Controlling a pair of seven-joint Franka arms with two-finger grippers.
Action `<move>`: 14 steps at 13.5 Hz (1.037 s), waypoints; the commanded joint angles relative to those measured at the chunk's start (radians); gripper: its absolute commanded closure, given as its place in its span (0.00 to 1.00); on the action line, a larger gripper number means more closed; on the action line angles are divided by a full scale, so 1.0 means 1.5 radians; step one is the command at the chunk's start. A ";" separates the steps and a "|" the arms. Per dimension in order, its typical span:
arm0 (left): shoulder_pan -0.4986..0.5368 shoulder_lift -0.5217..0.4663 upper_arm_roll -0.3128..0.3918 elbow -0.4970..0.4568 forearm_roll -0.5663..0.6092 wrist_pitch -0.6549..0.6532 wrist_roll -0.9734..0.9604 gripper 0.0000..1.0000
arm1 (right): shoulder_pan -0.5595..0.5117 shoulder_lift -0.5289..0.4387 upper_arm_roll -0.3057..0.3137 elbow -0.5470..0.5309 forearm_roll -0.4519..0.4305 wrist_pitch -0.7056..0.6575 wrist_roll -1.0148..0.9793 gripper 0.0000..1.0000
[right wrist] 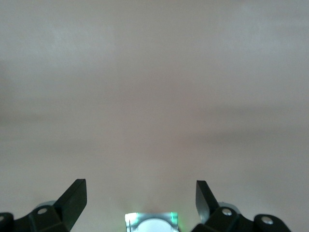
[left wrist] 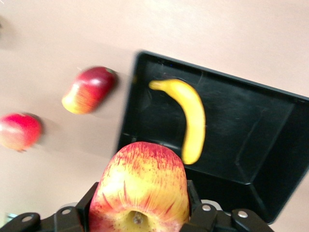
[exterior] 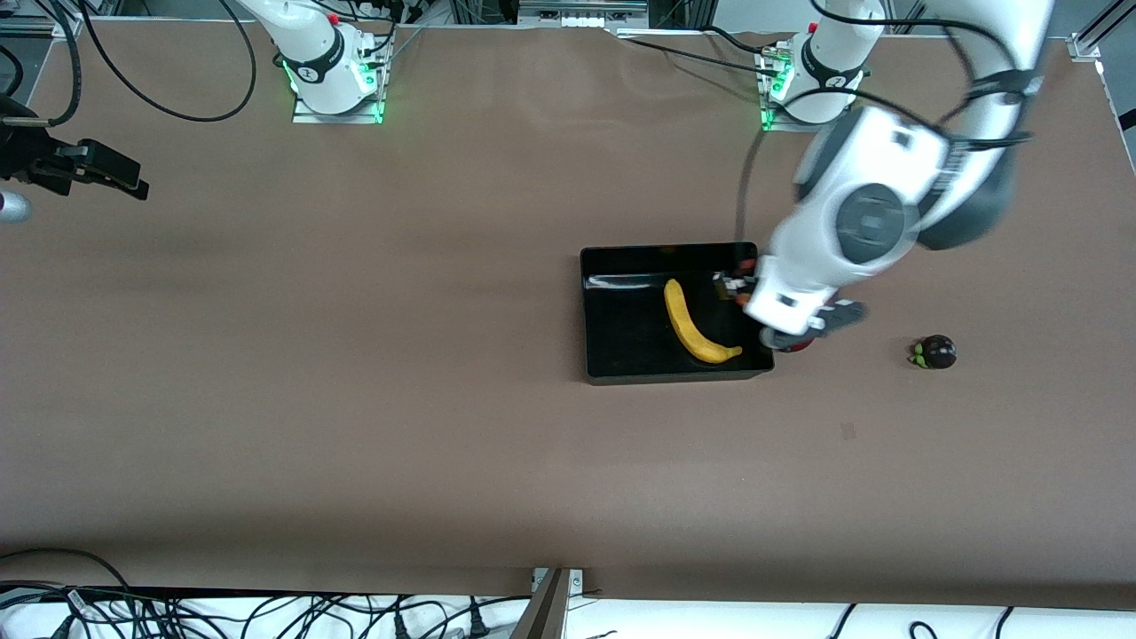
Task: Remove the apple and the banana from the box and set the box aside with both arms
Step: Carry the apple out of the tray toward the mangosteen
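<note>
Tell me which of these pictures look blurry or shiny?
Left wrist view: the mango and pomegranate are smeared, the held apple sharper. Front view: the left arm is slightly blurred; glare streaks the black tray by the banana. Right wrist view: soft, hazy table, sharper gripper fingers and a glaring arm base.

Brown table point(exterior: 355, 399); black cables point(exterior: 266, 612) along edge.

One black tray point(exterior: 621, 355) sits on the table. It holds one banana point(exterior: 694, 328). There is one streaked apple point(left wrist: 140, 188), over the tray's edge. Beside the tray lie one mango point(left wrist: 89, 89), one pomegranate point(left wrist: 19, 130), and one dark round fruit point(exterior: 936, 352) (kind unclear). Two robot arms.
</note>
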 commanded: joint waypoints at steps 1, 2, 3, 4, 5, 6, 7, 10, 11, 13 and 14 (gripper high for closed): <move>0.058 -0.015 -0.003 0.000 -0.012 -0.038 0.109 1.00 | 0.000 -0.003 -0.001 0.007 0.011 -0.029 -0.005 0.00; 0.081 -0.016 -0.003 0.001 -0.008 -0.046 0.153 1.00 | 0.000 -0.003 0.000 0.007 0.011 -0.029 -0.005 0.00; 0.105 -0.017 -0.002 0.000 -0.006 -0.046 0.192 1.00 | 0.000 -0.003 0.001 0.007 0.011 -0.029 -0.004 0.00; 0.122 -0.015 0.001 0.000 -0.001 -0.046 0.231 1.00 | 0.000 -0.003 0.001 0.007 0.011 -0.032 -0.005 0.00; 0.136 -0.014 0.010 0.000 0.008 -0.042 0.265 1.00 | 0.000 -0.003 -0.002 0.007 0.011 -0.032 -0.005 0.00; 0.141 -0.009 0.024 0.001 0.012 -0.034 0.294 1.00 | 0.000 -0.002 -0.004 0.007 0.012 -0.032 -0.005 0.00; 0.149 -0.005 0.033 -0.003 0.012 -0.010 0.318 1.00 | 0.000 -0.002 -0.004 0.007 0.012 -0.032 -0.004 0.00; 0.180 0.038 0.035 -0.015 0.044 0.068 0.345 1.00 | 0.000 -0.002 -0.003 0.008 0.012 -0.032 -0.004 0.00; 0.189 0.051 0.035 -0.036 0.055 0.115 0.345 1.00 | 0.000 -0.002 -0.003 0.007 0.012 -0.032 -0.004 0.00; 0.190 0.051 0.036 -0.113 0.057 0.242 0.339 1.00 | 0.000 -0.002 -0.002 0.008 0.012 -0.032 -0.002 0.00; 0.190 0.054 0.036 -0.146 0.058 0.298 0.335 1.00 | 0.000 -0.002 -0.001 0.008 0.012 -0.032 -0.001 0.00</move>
